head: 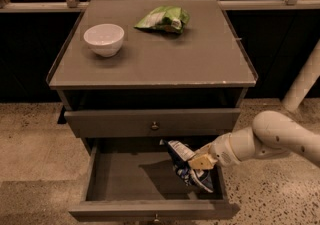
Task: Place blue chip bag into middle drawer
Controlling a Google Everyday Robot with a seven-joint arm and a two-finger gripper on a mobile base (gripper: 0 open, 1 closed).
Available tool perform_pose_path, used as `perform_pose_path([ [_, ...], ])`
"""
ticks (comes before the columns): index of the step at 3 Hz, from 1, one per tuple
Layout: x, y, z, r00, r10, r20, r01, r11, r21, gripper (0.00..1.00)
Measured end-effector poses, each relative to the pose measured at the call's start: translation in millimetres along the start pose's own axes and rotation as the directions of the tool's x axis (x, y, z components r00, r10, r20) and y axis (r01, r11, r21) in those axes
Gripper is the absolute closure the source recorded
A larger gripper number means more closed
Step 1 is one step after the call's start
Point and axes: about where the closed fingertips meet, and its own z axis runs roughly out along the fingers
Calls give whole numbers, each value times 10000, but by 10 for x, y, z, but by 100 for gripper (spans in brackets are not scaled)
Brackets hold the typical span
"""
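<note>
The blue chip bag (186, 165) is dark blue and white and hangs over the right part of the open middle drawer (125, 179). My gripper (201, 162) is shut on the bag's right side, its arm reaching in from the right. The bag's lower end is down at about the height of the drawer walls, near the drawer's right wall. Whether it touches the floor cannot be told. The drawer is pulled out, with a flat grey floor and a small knob at its front edge.
A white bowl (104, 38) and a green and white snack bag (163, 19) lie on the cabinet top (200, 64). The upper drawer (154, 121) is closed, with a knob. A white post (303, 81) stands at the right. Speckled floor surrounds the cabinet.
</note>
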Motion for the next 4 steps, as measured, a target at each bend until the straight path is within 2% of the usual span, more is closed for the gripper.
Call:
perform_pose_path([
  [1, 179, -187, 248, 9990, 97, -446, -51, 9948, 1018, 100],
  [2, 159, -251, 267, 9994, 84, -333, -40, 9917, 1287, 100],
  [3, 351, -342, 394, 9964, 688, -503, -615, 9889, 1349, 100],
  [4, 642, -515, 671, 9840, 1610, -768, -1520, 9821, 1114, 100],
])
